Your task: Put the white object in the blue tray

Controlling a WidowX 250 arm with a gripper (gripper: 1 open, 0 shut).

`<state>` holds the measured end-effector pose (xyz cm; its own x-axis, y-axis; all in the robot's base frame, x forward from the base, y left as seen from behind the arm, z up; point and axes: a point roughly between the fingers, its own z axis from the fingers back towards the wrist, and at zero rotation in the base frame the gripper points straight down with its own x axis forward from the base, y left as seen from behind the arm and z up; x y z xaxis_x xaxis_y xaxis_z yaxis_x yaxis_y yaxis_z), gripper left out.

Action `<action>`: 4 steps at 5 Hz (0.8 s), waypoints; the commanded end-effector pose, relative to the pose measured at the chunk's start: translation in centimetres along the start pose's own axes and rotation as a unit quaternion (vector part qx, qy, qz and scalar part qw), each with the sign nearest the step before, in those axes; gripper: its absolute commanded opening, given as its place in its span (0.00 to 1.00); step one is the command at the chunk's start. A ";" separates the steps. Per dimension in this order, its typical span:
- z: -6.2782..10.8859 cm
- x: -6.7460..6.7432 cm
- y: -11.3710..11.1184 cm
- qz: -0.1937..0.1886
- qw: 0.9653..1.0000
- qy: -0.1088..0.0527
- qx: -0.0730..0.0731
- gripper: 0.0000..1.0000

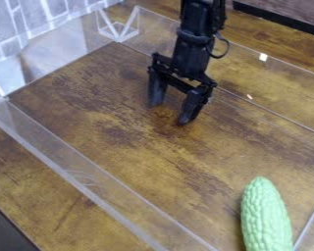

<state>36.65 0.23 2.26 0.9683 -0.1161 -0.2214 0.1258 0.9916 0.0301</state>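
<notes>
Standing open, black tool (pixel 172 111), green object (pixel 266 218) well apart (lower right)

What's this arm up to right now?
The black gripper is open above the wooden table, holding nothing. The green object lies off by the near edge of the view, away from it. No blue tray shows, and I can't make out a distinct white object to be put in it.

The black arm reaches down from the top of the view, its gripper (pixel 173 108) open, fingers spread apart and pointing downward
</notes>
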 end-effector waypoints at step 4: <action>3.8 1.1 -0.3 -0.023 0.999 -0.035 0.021 0.00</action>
<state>37.44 0.43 2.83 0.9611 -0.1403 -0.2379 0.1558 0.9866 0.0478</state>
